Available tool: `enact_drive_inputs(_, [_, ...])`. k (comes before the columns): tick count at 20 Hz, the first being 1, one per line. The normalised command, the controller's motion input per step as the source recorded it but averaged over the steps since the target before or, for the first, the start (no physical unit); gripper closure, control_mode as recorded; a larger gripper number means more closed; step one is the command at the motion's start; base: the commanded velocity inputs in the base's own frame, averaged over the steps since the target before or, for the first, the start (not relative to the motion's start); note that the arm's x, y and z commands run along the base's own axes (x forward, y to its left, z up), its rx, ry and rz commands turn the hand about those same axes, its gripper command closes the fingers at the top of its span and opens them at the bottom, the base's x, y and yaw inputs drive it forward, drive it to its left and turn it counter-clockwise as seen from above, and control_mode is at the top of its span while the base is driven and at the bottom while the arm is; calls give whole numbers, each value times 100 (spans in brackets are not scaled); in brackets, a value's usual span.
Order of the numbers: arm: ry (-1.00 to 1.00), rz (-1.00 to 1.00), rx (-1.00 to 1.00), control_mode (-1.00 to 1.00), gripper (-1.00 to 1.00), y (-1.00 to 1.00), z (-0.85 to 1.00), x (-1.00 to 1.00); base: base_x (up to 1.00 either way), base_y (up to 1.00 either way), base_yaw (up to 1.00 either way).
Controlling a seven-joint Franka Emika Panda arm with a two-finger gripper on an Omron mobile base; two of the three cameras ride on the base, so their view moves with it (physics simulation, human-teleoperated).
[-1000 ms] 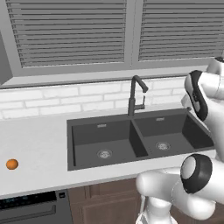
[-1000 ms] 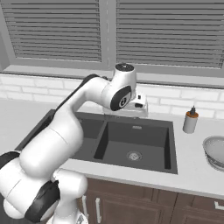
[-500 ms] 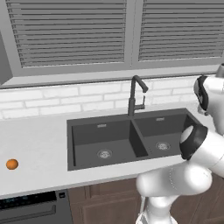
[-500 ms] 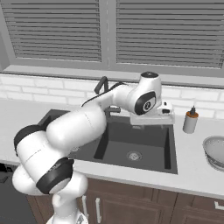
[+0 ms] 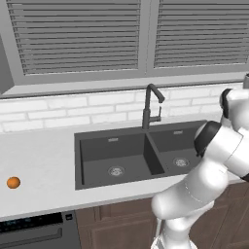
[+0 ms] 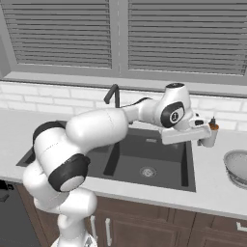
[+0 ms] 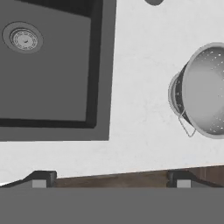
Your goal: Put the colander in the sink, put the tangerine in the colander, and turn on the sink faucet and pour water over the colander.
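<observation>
The gripper hangs wide open and empty; the colander sits off to one side, so descending here misses its rim.

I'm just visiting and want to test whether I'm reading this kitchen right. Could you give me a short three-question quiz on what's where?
1. True or false: the colander already sits inside the sink.
2. Multiple choice: where is the tangerine? A) in the colander B) on the counter left of the sink C) in the right basin
3. Fill in: the hand hangs with its fingers ____ over the counter between the sink and the colander.

Key:
1. False; it stands on the counter to the right of the sink.
2. B
3. open, holding nothing.
</observation>
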Motion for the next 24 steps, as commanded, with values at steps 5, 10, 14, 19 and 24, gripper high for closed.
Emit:
enact_drive_inputs(5, [-3, 0, -10, -100, -100, -54, -9, -12, 0, 0, 0])
enact_drive_inputs(10, [-11, 0, -2, -100, -100, -28, -14, -17, 0, 0, 0])
enact_drive_inputs(14, [-17, 5, 0, -100, -100, -16, -20, -8, 0, 0, 0])
enact_drive_inputs(19, [-15, 5, -1, -100, -100, -16, -17, -4, 0, 0, 0])
enact_drive_inputs(24, [-6, 1, -9, -100, -100, -15, -26, -1, 0, 0, 0])
